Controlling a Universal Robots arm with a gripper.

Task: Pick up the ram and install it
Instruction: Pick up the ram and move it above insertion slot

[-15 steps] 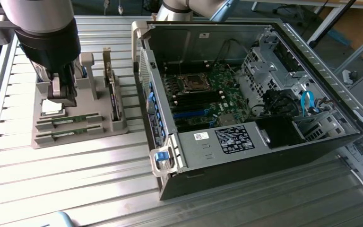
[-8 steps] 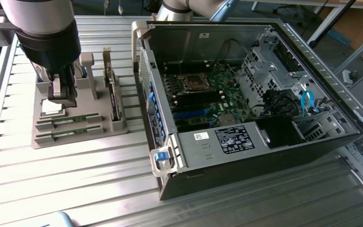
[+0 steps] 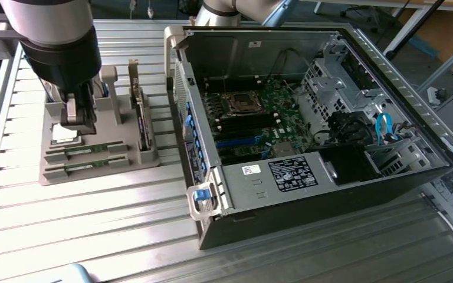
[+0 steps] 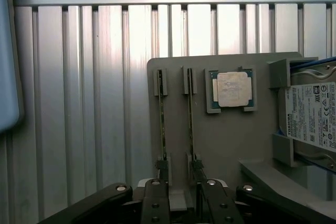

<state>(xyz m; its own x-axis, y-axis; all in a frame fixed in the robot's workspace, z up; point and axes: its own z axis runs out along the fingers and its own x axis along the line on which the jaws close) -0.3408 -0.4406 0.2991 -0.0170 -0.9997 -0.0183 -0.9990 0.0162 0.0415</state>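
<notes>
the ram [image 4: 190, 124], thin, light yet fragile, stood on edge in its holder [image 4: 226, 145] and seemed best pinched across its flat faces, the gripper [image 4: 185, 205] having its fingers partly open.

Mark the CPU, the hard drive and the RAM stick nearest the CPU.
CPU [image 4: 234, 89], wrist view, centre of its silver lid.
hard drive [image 4: 312, 121], wrist view, its white label.
RAM stick nearest the CPU [image 4: 190, 127], wrist view, mid-length of its upper edge.
</notes>
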